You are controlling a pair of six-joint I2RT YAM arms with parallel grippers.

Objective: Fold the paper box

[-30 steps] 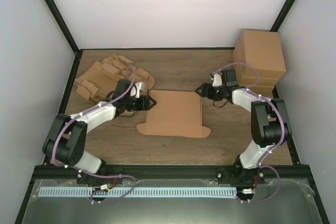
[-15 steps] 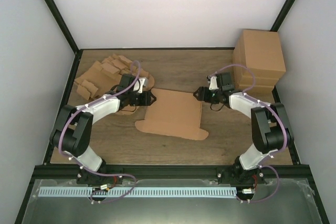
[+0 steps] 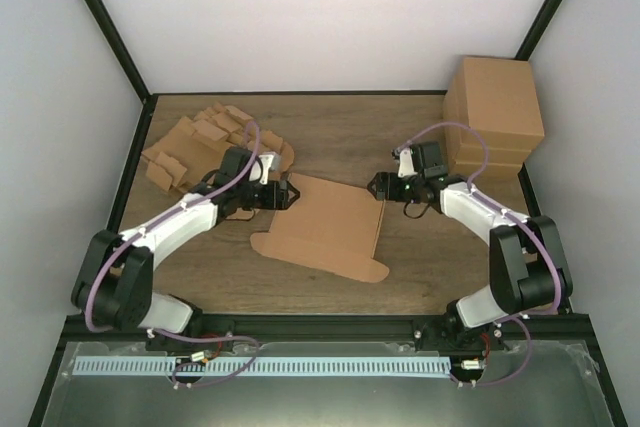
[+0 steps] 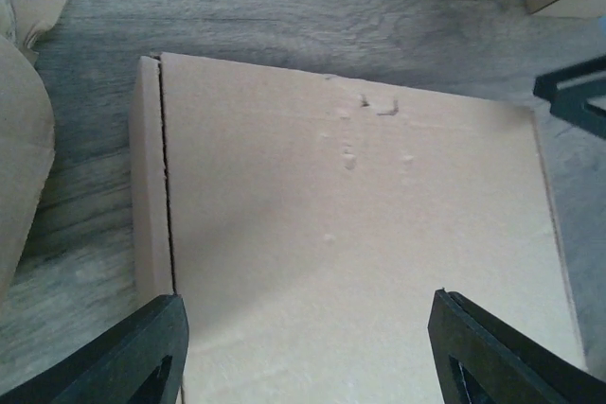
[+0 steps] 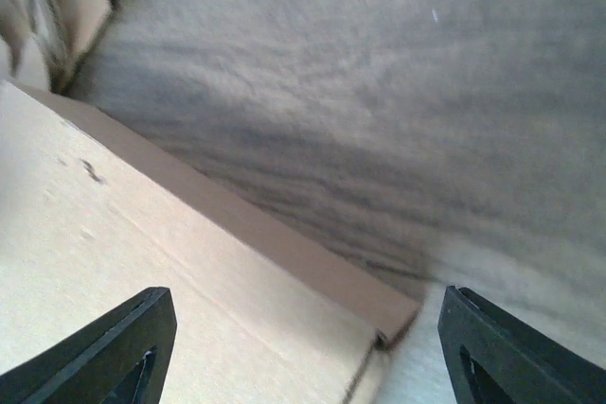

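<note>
Brown corrugated paper box (image 3: 330,229), round-cornered flaps, laid on the wood-grain desk (image 3: 340,132); left pincer (image 3: 289,193) and right pincer (image 3: 374,185) are spread wide at opposite edges, nothing gripped

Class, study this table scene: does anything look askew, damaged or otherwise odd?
The plain brown corrugated cardboard box lies turned askew to the edges of the wooden table. The left wrist view shows a few small dents and a little nick near the far edge of its top face. Nothing is spilled.
</note>
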